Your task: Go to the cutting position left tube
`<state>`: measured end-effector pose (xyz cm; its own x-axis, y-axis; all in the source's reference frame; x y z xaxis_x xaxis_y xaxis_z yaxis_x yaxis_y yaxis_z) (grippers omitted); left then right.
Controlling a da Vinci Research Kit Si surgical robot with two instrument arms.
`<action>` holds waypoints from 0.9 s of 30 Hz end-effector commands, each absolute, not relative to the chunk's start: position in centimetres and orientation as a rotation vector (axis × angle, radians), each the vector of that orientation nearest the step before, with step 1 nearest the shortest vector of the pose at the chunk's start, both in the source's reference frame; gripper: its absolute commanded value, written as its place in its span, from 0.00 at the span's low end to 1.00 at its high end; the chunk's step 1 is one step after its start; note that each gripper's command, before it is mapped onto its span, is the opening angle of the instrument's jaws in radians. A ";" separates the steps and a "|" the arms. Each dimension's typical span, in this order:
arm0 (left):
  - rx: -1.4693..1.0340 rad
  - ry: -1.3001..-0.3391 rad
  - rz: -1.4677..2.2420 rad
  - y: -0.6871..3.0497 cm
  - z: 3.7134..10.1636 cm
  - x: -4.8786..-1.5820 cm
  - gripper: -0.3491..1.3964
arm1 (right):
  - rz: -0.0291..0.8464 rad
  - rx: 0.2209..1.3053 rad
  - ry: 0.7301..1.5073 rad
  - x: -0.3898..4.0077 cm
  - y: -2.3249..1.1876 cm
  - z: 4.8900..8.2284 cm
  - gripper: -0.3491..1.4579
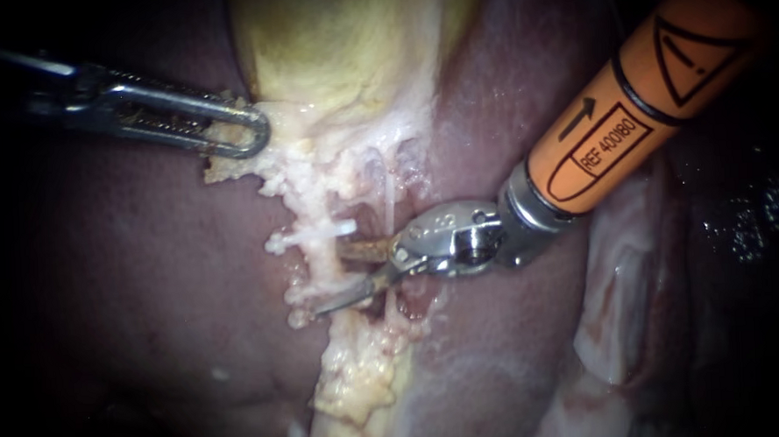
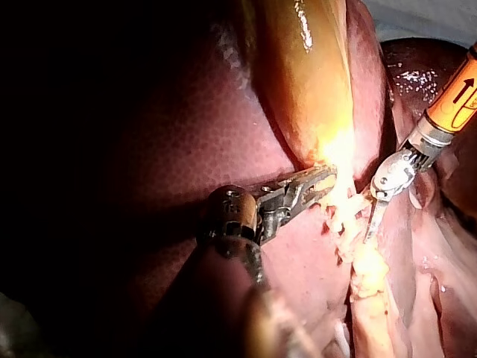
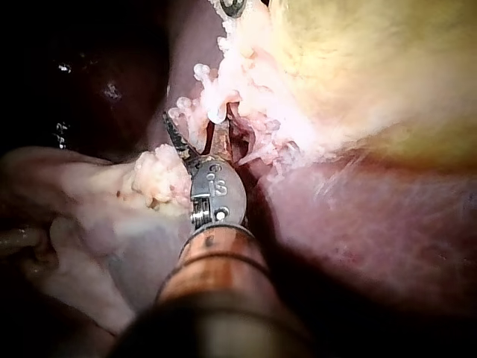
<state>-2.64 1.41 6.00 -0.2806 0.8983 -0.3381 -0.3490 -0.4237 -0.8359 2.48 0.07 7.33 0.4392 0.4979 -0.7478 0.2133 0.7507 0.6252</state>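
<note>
Tube (image 1: pixel 321 258) upright; right instrument's (image 1: pixel 332 279) jaws spread beside it, left instrument's (image 1: pixel 252 133) pinch gallbladder (image 1: pixel 338 45)

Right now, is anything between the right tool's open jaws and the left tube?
Nothing visible stands in the way. The right tool has its jaws open right beside the left tube. A white clip sits on that tube just above the upper jaw. The left tool grips fatty tissue higher up, clear of the path.
</note>
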 end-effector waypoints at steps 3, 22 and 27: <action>-1.054 -0.815 1.826 1.41 6.00 -2.63 0.00 | 0.194 0.774 1.157 2.51 0.07 7.33 0.96; -1.053 -0.815 1.826 1.42 6.00 -2.64 0.00 | 0.218 0.825 1.270 2.95 0.05 7.32 0.92; -1.053 -0.816 1.825 1.43 5.99 -2.64 0.00 | 0.235 0.832 1.286 3.01 0.05 7.31 0.92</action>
<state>-2.65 1.43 6.00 -0.2803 0.8986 -0.3376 -0.3484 -0.4229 -0.8365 3.02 0.05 7.31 0.3026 0.5928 -0.7463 0.2800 0.6932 0.6642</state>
